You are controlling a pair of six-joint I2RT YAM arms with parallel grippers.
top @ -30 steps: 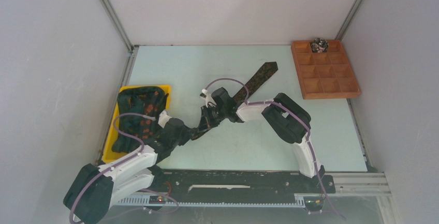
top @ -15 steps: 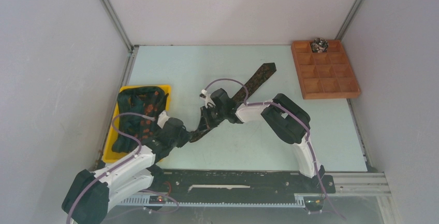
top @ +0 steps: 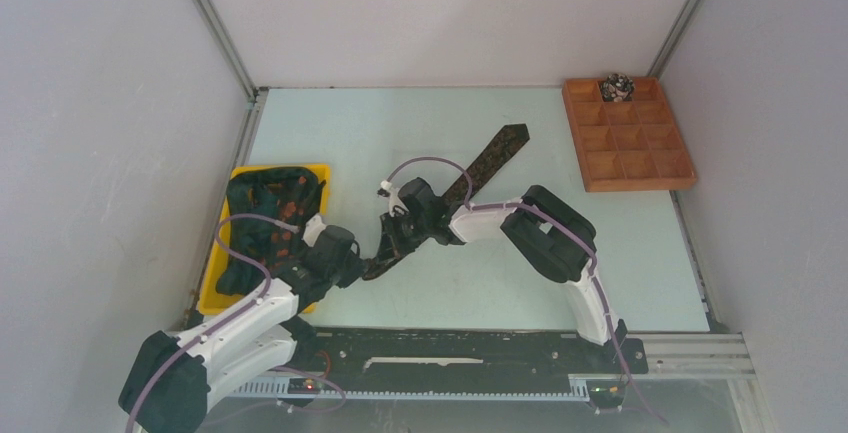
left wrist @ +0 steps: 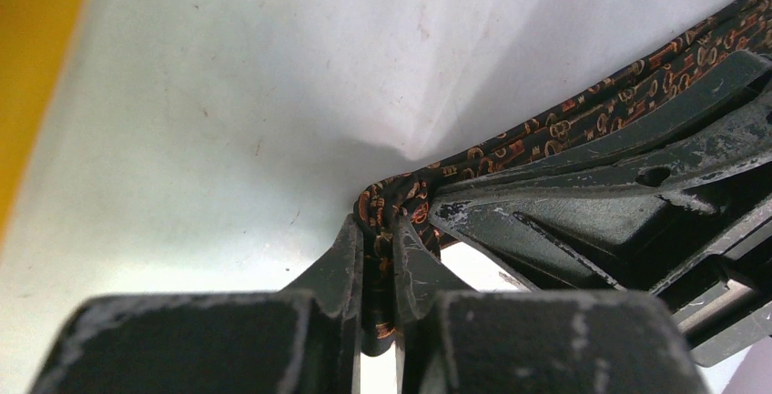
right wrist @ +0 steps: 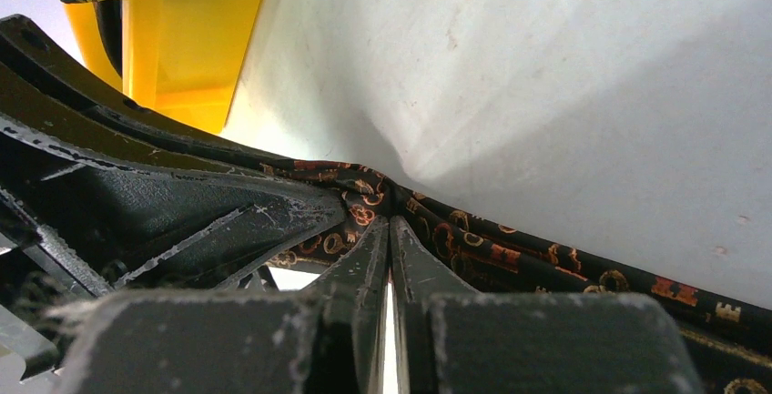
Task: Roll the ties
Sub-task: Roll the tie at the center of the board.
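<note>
Ties show in three places from the top view: a long tie [top: 492, 156] lies stretched slantwise on the pale table [top: 330, 133], pointed end toward the far right, near end bunched between the two arms; a heap of ties [top: 262, 218] fills the yellow tray [top: 212, 291] at the left edge; a coiled tie [top: 617, 85] sits in a far-row compartment of the wooden organiser [top: 640, 168] in the far right corner; the left gripper [top: 368, 267] and the right gripper [top: 393, 240] meet close together at the long tie's near end.

From the left wrist, the left gripper [left wrist: 378, 235] is clenched on a fold of the long tie [left wrist: 519, 139]; the speckled cloth is squeezed between its fingers [left wrist: 341, 257] and puckers at their tips; the right gripper's fingers [left wrist: 619, 203] lie over the tie just to the right.

From the right wrist, the right gripper [right wrist: 389, 230] has its jaws pressed almost together, nipping the long tie [right wrist: 510, 248] where the cloth gathers; the tie runs off to the lower right along the table [right wrist: 564, 66]; one of the left gripper's fingers [right wrist: 228, 212] reaches the same bunch from the left; the yellow tray [right wrist: 200, 39] shows behind it.
</note>
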